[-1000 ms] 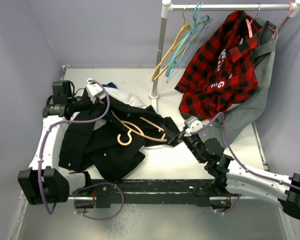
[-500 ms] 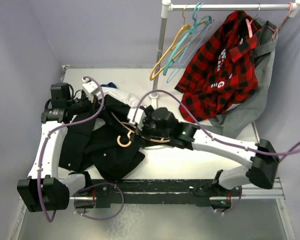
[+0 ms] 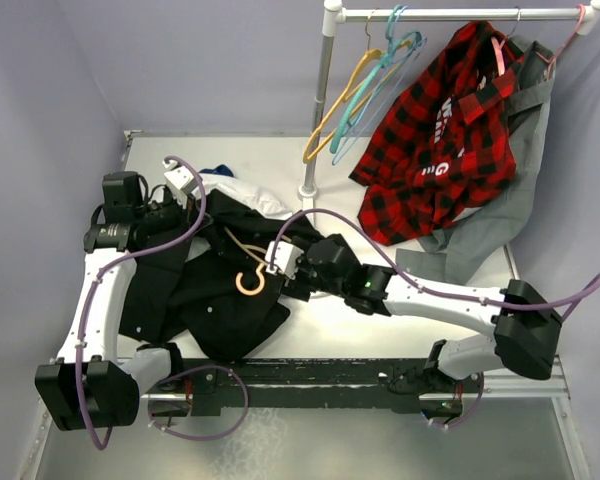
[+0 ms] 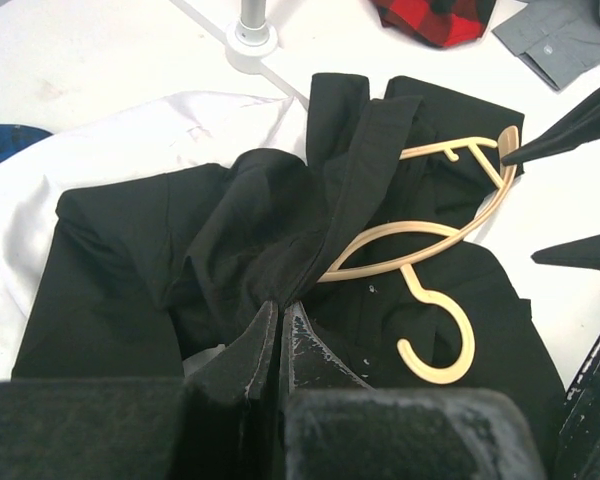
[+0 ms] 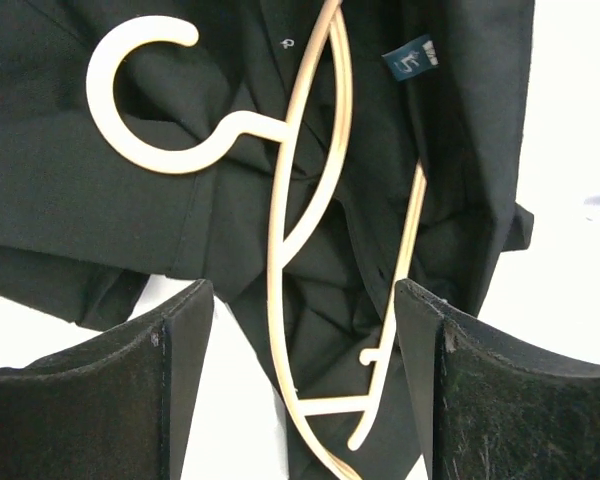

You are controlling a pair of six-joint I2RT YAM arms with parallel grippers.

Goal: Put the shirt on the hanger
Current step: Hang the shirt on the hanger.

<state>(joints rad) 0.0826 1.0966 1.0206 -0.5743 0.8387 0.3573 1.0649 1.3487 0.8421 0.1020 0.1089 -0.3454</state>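
The black shirt (image 3: 220, 310) lies crumpled on the table at the left. It also shows in the left wrist view (image 4: 130, 260) and the right wrist view (image 5: 100, 210). The tan hanger (image 3: 248, 282) lies on top of it, hook toward the near edge, with one arm partly under a fold (image 4: 468, 338). My left gripper (image 3: 202, 216) is shut on a ridge of shirt fabric (image 4: 280, 305) at the shirt's far-left part. My right gripper (image 3: 285, 270) hovers over the hanger, open and empty (image 5: 300, 300). The hanger's two arms (image 5: 271, 270) run between its fingers.
A white shirt (image 3: 245, 190) and a blue item (image 3: 215, 172) lie under the black shirt's far edge. The rail's post (image 3: 325, 90) stands behind. It carries yellow and teal hangers (image 3: 355, 95), a red plaid shirt (image 3: 440, 130) and a grey garment (image 3: 500, 220).
My right arm swung from the hanger's right end leftwards across the shirt, and its gripper now sits over the hanger's middle. My left gripper has stayed shut on the fabric, nearly still.
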